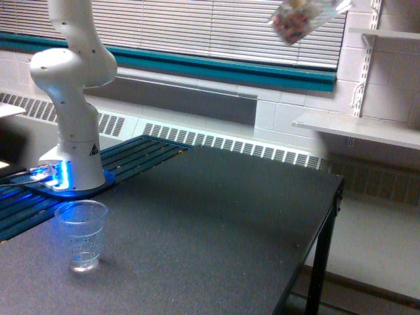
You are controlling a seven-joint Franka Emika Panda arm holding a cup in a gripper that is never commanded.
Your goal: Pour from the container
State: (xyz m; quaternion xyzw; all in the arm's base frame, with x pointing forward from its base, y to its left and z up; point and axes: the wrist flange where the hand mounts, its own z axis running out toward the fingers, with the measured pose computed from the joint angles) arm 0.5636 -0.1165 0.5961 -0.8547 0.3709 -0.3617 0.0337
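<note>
The container (298,20) hangs high in the air at the top edge of the exterior view. It is clear, blurred by motion and tilted, with small reddish-brown pieces inside. The gripper holding it is cut off above the frame and does not show. A tall tapered clear plastic cup (81,235) with fine printed markings stands upright on the dark table (230,216) near its front left. The cup is far below the container and well to its left.
The white arm base (72,151) stands at the table's left on a blue-lit plate. The table's right edge and leg (325,243) drop to the floor. White wall shelves (354,128) hang at the right, and a window with blinds lies behind.
</note>
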